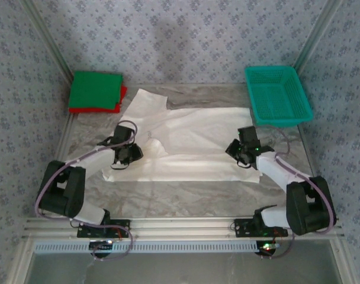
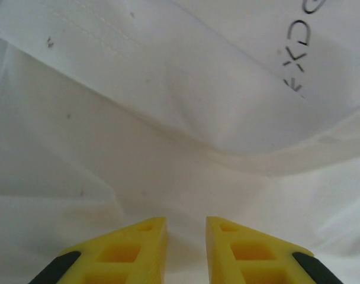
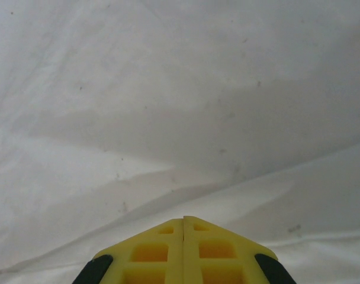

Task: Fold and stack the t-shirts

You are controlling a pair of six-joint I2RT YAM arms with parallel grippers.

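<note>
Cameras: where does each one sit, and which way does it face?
Top external: above and behind the bases, looking down at the table; left arm and right arm reach onto the white t-shirt.
Left wrist: on the left arm, facing down past the left pincer, slightly parted, onto the t-shirt.
Right wrist: same over the right pincer, shut.
Shared: all see the white t-shirt.

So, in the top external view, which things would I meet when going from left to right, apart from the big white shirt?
folded green t-shirt → left gripper → right gripper → teal basket
</note>
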